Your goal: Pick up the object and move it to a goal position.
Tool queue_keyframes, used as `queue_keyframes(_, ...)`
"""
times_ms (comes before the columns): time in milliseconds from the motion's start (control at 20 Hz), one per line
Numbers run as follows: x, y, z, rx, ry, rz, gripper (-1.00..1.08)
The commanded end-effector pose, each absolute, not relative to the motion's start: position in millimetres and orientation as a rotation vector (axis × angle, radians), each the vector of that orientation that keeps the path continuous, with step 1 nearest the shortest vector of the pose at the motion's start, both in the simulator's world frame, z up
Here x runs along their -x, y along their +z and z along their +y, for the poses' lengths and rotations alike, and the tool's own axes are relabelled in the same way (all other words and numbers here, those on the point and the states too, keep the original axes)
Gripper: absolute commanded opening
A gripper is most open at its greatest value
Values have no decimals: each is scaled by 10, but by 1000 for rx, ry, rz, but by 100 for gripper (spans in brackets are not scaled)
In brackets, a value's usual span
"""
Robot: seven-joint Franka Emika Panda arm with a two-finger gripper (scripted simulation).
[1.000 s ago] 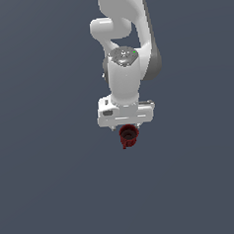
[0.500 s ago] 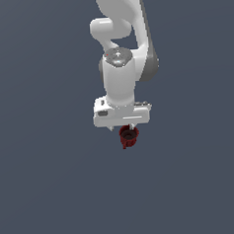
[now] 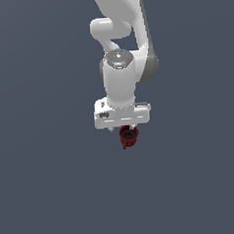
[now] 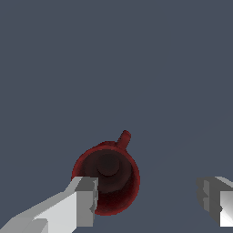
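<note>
Wrist view, first item: light grey, square-tipped finger (image 4: 86,200) of the white two-finger gripper (image 4: 148,198), overlapping the rim of the mug. Second item: small dark red cylindrical mug (image 4: 107,175) with a dark inside, mouth toward the camera, its short side handle (image 4: 124,137) on the side away from the fingers. Third item: the other finger (image 4: 210,198), well apart from the mug. The jaws stand wide, about as wide as the mug, and clasp nothing.

Exterior view: white jointed robot arm (image 3: 120,64) pointing down, its broad white gripper (image 3: 123,128) just above the mug (image 3: 129,136). The mug stands upright on the plain slate-grey floor (image 3: 54,182), directly under the hand.
</note>
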State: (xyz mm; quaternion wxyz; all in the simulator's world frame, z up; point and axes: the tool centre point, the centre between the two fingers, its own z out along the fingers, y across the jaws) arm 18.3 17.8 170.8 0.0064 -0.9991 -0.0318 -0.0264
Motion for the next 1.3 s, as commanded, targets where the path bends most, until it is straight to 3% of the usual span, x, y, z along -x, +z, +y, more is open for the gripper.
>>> queue_keyframes(0,-186,1684,184,3126,-75,-151,68)
queue_keyframes(1250,-227,1235,289,2898,58,-1149,68)
